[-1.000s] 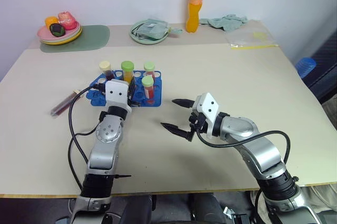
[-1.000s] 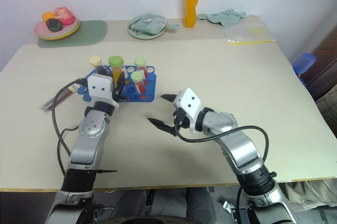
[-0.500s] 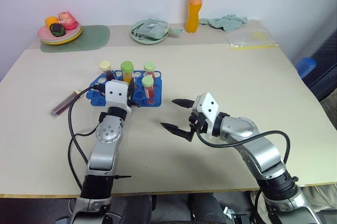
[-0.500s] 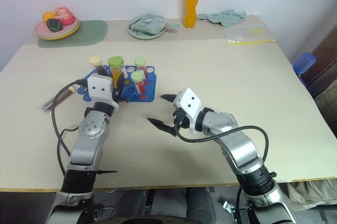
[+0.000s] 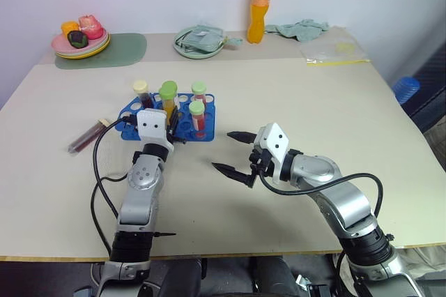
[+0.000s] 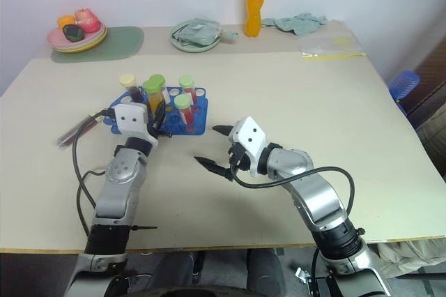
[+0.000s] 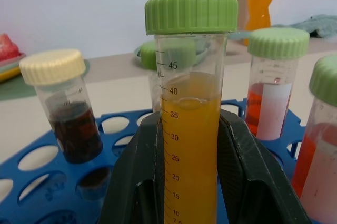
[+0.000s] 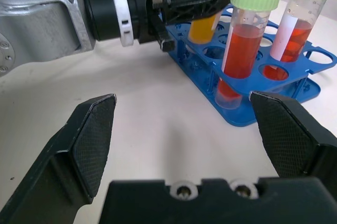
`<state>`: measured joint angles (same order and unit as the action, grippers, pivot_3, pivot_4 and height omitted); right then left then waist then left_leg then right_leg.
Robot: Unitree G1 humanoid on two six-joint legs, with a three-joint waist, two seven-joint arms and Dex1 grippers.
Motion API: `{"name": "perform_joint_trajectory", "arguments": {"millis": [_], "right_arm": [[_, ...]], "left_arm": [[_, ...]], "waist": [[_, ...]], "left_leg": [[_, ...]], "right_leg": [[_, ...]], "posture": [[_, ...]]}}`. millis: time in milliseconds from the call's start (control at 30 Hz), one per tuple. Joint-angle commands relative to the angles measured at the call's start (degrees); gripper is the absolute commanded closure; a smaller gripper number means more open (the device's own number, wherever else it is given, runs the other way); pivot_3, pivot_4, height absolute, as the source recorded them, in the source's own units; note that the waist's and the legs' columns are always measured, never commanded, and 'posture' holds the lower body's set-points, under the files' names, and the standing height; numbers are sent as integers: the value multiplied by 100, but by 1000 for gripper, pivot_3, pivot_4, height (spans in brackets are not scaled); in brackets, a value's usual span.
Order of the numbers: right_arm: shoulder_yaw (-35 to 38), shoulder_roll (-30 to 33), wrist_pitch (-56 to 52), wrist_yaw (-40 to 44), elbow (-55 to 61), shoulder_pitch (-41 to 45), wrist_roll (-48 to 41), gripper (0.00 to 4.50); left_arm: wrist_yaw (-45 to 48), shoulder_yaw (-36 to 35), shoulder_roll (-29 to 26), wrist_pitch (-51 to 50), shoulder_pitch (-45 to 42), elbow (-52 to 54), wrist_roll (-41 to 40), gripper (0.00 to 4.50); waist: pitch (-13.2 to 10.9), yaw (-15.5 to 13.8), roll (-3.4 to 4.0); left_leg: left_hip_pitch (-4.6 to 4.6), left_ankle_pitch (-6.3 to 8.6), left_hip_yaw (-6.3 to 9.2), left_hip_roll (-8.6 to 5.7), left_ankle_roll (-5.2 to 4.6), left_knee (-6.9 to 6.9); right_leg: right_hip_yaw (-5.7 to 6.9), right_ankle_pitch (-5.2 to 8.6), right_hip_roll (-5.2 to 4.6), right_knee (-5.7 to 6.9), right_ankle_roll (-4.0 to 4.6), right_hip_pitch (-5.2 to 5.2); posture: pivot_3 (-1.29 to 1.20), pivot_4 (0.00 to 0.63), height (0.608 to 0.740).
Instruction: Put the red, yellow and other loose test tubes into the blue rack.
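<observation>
Left claw (image 7: 192, 182) clamped on yellow tube (image 7: 190, 124) over rack (image 5: 132, 112); tilt could miss hole, knock red tube (image 5: 197, 114) at 3 o'clock; right claw (image 5: 232, 152) apart, idle

One blue rack (image 5: 143, 112) on the table, with four capped tubes standing at it: one cream-capped dark tube (image 5: 141, 92), one green-capped yellow tube (image 5: 168, 99) and two green-capped red tubes (image 5: 198, 95) (image 5: 196, 116). One more dark tube (image 5: 88, 136) lies loose to the rack's left. At the far edge: one orange bottle (image 5: 258, 3), one fruit plate (image 5: 81, 44), one green plate (image 5: 198, 40), one cloth (image 5: 301, 29)
</observation>
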<state>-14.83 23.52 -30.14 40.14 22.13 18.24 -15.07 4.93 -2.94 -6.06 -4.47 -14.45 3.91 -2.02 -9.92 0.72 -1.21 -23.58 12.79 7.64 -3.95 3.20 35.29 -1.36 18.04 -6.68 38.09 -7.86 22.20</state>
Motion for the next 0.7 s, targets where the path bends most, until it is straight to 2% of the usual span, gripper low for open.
{"name": "perform_joint_trajectory", "arguments": {"millis": [33,100,233,467,600,700], "right_arm": [[101,-52,27,-17,75,20,-102,0],[99,-53,30,-27,88,20,-96,0],[134,-16,69,-40,112,11,-76,0],[163,29,55,0,159,-31,-110,0],[177,86,90,78,89,20,-81,0],[150,304,114,250,57,100,16,0]], "left_arm": [[48,-41,10,175,-33,73,-101,2724],[84,-82,-26,213,-16,172,-142,1983],[296,-414,-275,76,47,746,-524,54],[694,-1315,-1173,-842,-37,1742,-1499,54],[932,-2107,-2358,-2149,-549,1453,-2119,20],[1290,-1950,-3647,-3373,-890,771,-1936,20]], "waist": [[0,0,0],[0,4,0],[0,24,0],[0,14,0],[-1,20,-1],[-1,41,1]], "left_leg": [[0,0,0,0,0,0],[0,0,0,0,0,0],[0,0,0,1,0,-1],[0,0,1,2,0,-2],[0,-1,4,3,1,-1],[3,0,4,2,1,-4]], "right_leg": [[0,0,0,0,0,0],[0,0,0,0,0,0],[0,0,1,1,0,3],[0,0,1,0,0,1],[2,0,5,1,0,1],[1,1,7,3,0,1]], "posture": [[0,150,740],[0,150,740],[0,150,740],[0,150,740],[0,150,740],[0,150,740]]}}
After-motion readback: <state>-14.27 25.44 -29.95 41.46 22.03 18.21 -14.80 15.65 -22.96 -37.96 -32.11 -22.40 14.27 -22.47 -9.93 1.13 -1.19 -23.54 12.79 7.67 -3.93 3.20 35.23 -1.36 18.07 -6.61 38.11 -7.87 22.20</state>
